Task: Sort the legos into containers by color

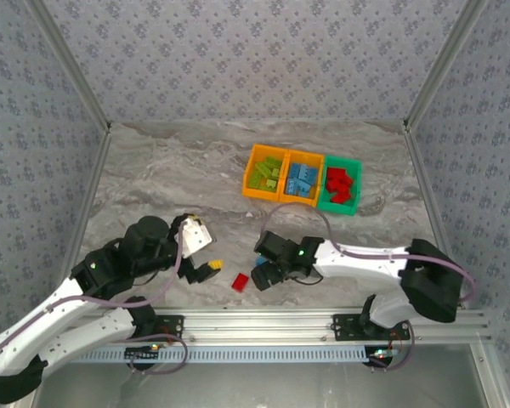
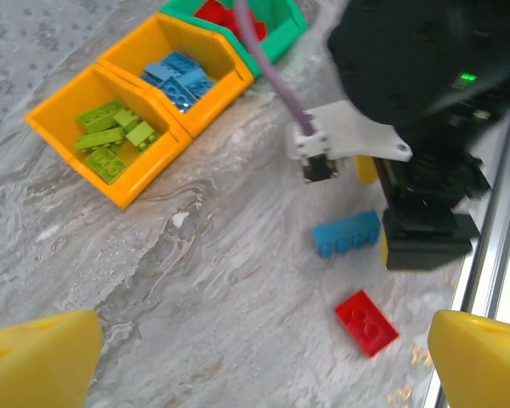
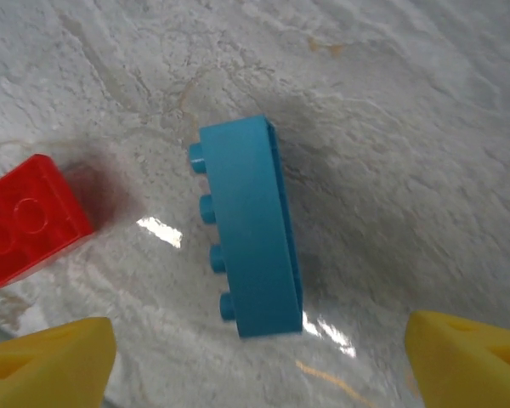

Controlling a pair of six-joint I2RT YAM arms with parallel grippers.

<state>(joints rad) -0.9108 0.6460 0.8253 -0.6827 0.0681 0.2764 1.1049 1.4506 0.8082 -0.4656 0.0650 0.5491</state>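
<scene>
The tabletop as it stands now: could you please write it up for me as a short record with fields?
left orange bin: green bricks
middle orange bin: blue bricks
green bin: red bricks
loose on the table: loose blue brick on its side; loose red brick flat, studs up
right jaws: open, either side of the loose blue brick, not touching it
left jaws: open, empty

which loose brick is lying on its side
The blue brick, studs pointing sideways; the red brick beside it lies flat, studs up.
</scene>
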